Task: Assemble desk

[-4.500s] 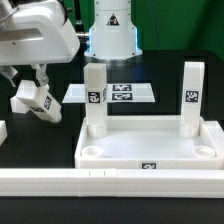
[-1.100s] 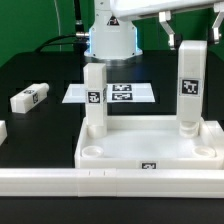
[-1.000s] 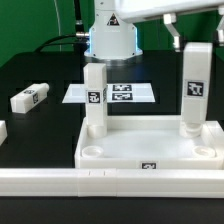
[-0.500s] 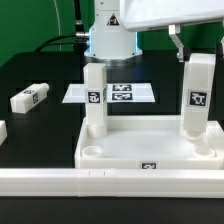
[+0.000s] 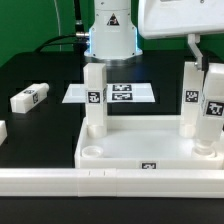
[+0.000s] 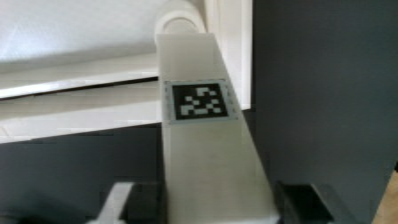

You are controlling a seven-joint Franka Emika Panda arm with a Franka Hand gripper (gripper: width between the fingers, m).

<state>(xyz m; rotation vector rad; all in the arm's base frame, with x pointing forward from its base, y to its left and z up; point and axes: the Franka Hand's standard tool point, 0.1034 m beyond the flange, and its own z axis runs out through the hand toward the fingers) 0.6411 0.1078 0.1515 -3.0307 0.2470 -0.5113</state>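
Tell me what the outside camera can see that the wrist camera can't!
Only the exterior view shows the loose leg lying on the table, the marker board, the left upright leg and the right upright leg. Only the wrist view shows the pincer closed on both sides of the held leg. Both show that held leg with its tag, and the white tabletop.
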